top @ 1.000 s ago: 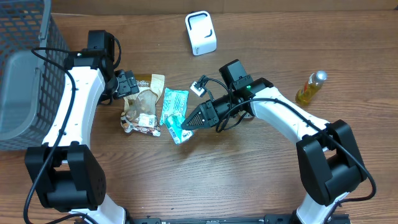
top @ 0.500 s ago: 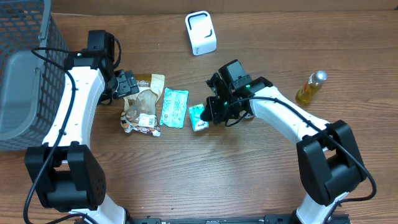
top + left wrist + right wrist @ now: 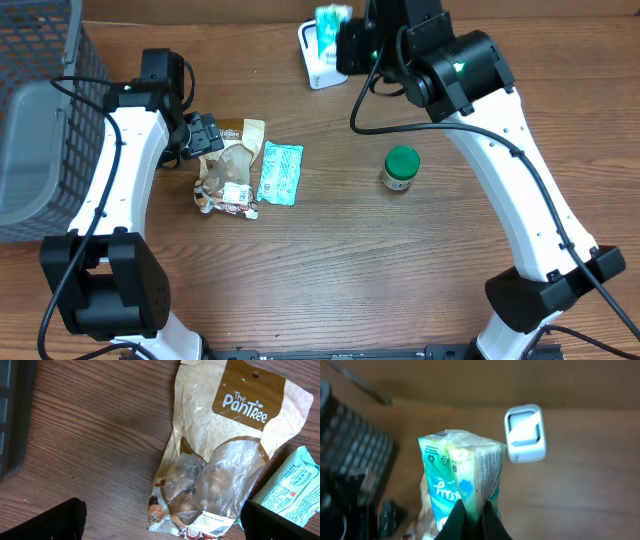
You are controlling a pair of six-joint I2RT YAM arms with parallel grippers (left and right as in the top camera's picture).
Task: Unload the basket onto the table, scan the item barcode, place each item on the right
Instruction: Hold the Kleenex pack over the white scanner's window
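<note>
My right gripper is shut on the lower edge of a teal and white packet and holds it upright in the air. In the overhead view the held packet hangs over the white scanner at the table's far edge, with the right gripper beside it. The scanner shows to the right of the packet in the right wrist view. No barcode can be made out on the packet. My left gripper is open above a tan snack bag, touching nothing.
A second teal packet lies beside the tan bag. A green-lidded jar stands mid-table. A grey wire basket fills the far left.
My right arm lifted the teal packet off the table and carried it up and back over the scanner. The green-lidded jar came into view. The left arm has not moved.
</note>
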